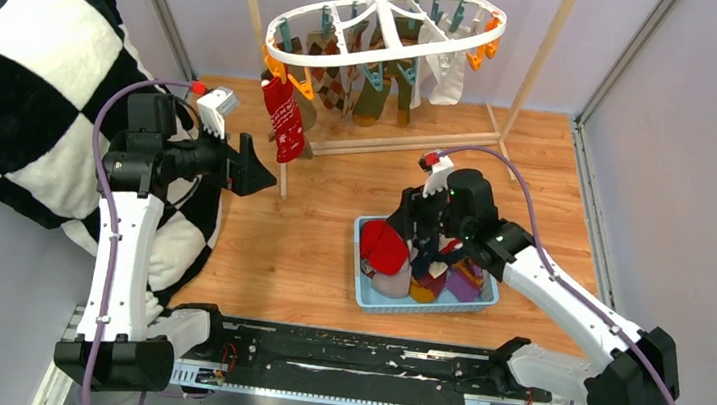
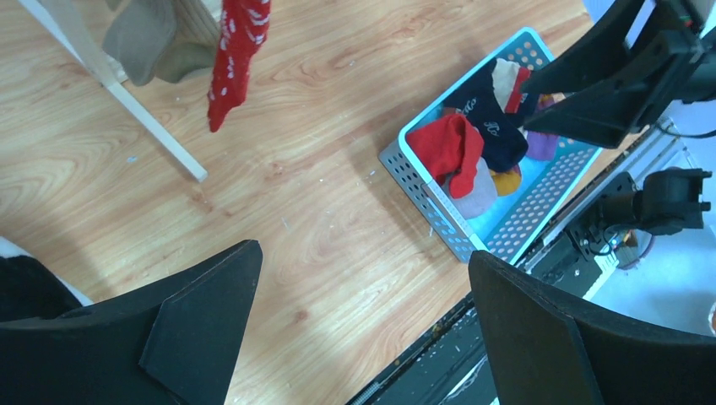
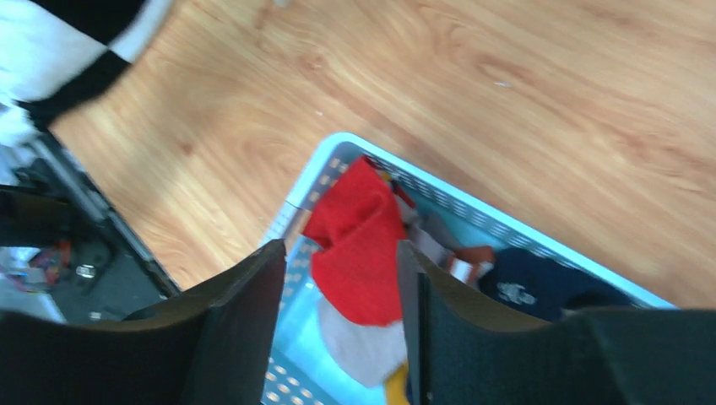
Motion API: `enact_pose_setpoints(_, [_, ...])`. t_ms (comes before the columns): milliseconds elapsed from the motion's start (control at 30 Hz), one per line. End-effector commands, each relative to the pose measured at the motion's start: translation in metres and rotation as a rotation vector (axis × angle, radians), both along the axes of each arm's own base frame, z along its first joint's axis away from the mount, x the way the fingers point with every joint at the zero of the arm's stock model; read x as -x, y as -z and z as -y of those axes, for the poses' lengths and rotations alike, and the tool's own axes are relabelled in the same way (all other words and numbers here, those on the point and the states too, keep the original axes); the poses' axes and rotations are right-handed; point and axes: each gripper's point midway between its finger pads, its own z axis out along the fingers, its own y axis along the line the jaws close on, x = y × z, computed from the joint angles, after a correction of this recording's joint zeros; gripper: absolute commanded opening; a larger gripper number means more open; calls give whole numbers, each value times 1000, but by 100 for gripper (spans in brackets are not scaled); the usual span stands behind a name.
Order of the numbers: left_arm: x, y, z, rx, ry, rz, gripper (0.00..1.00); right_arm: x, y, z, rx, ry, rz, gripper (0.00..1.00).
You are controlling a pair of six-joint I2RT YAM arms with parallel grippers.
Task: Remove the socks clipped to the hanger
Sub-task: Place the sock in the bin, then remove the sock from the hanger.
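The white oval hanger (image 1: 383,42) hangs from the wooden rack at the back. Several socks stay clipped to it: a red patterned sock (image 1: 283,119) at its left end, argyle (image 1: 327,79), olive (image 1: 376,94) and white (image 1: 444,86). My left gripper (image 1: 260,167) is open and empty, just below and left of the red patterned sock (image 2: 236,55); its jaws stand wide apart (image 2: 363,253). My right gripper (image 1: 410,230) is open over the blue basket (image 1: 424,305). A plain red sock (image 3: 359,245) lies in the basket beneath its jaws (image 3: 340,249).
The basket (image 2: 422,190) holds several loose socks, among them a navy one (image 3: 523,283). A big black-and-white checked blanket (image 1: 26,77) fills the left side. The wooden rack's base bar (image 1: 411,140) crosses the back. A black rail (image 1: 348,357) runs along the near edge.
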Motion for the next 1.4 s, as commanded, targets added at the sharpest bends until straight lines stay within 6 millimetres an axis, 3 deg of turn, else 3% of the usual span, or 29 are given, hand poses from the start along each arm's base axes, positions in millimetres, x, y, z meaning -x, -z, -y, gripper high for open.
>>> enact_pose_setpoints(0, [0,-13,-4,28,-15,18,100,1,25,-33,-161,-51,-97,51])
enact_pose_setpoints(200, [4,-17,-9,25,-38,42,100,-16,88,-41,-132,14,-242,26])
enact_pose_setpoints(367, [1,-19,-17,50,-70,35,100,-18,130,-20,-52,129,-271,15])
enact_pose_setpoints(467, [-2,-18,-23,53,-85,31,100,-19,139,-3,15,205,-237,14])
enact_pose_setpoints(533, [-4,-15,-24,55,-86,22,100,-18,119,-4,16,210,-145,29])
enact_pose_setpoints(633, [-4,-9,-24,60,-86,4,100,-24,59,-9,-8,223,53,57])
enact_pose_setpoints(667, [-5,-8,-24,61,-88,-3,100,-26,38,-12,-22,226,111,62])
enact_pose_setpoints(700, [-6,-7,-25,63,-91,-8,100,-27,16,-18,-39,222,170,66])
enact_pose_setpoints(800, [-8,-4,-28,64,-114,-28,100,-37,-43,-37,-95,220,327,90])
enact_pose_setpoints(867, [-11,-4,-33,51,-147,-34,100,-45,-71,-59,-145,182,399,96])
enact_pose_setpoints(1133, [-28,-15,-68,1,-366,-57,100,-71,-124,-176,-182,28,695,100])
enact_pose_setpoints(1267, [-28,-7,-76,-19,-394,-78,100,-94,-123,-209,-94,139,780,100])
enact_pose_setpoints(1367, [-27,-5,-83,-43,-389,-77,100,-115,-115,-219,-53,230,806,100])
